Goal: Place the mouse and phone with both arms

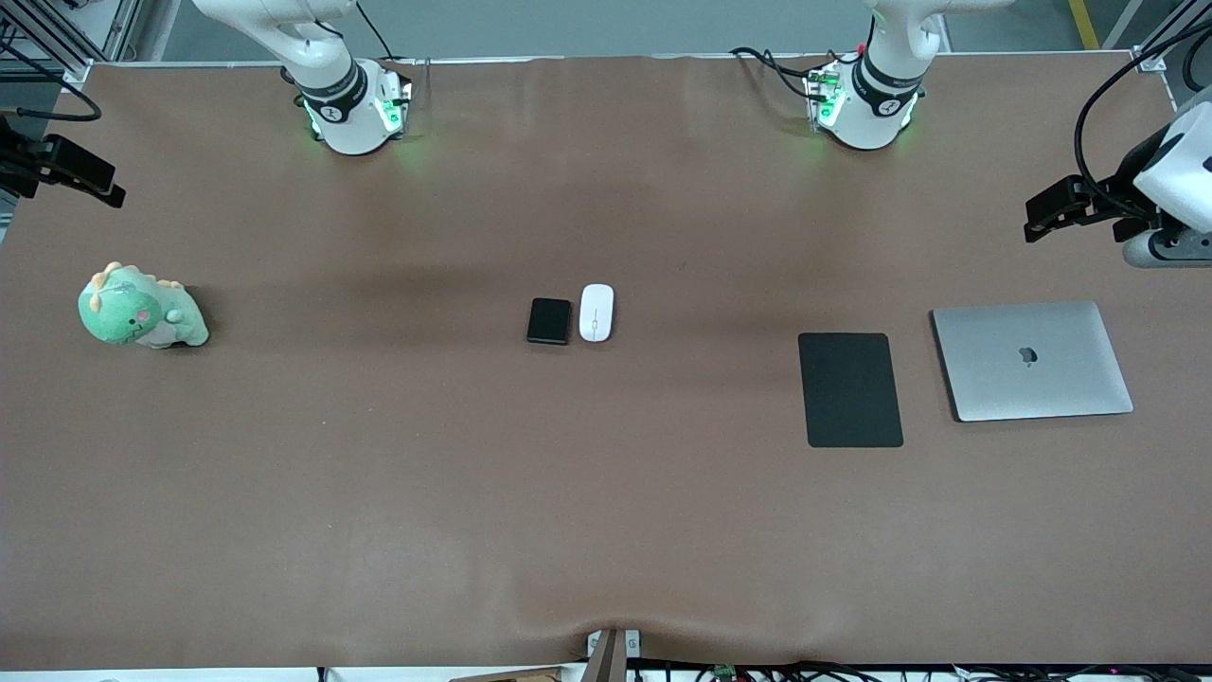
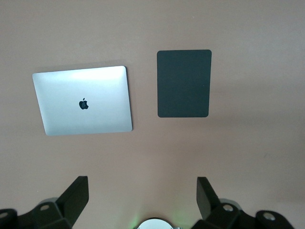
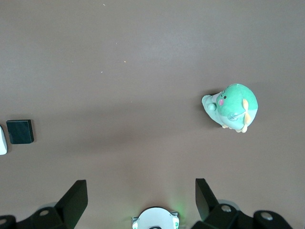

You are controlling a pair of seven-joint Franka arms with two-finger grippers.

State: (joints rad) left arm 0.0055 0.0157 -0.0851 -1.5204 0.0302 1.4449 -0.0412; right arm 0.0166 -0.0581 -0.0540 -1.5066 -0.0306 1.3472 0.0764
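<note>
I read the table (image 1: 379, 493) cover as matt brown cloth, slightly rippled. The mouse (image 1: 597, 312) looks like glossy white plastic, the phone (image 1: 549, 321) a smooth black slab. The mouse pad (image 1: 849, 389) is flat matt black, the laptop (image 1: 1032, 360) brushed silver metal, the dinosaur toy (image 1: 140, 310) soft green plush.

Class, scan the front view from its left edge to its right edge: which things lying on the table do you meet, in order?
Toy → phone → mouse → pad → laptop.
</note>
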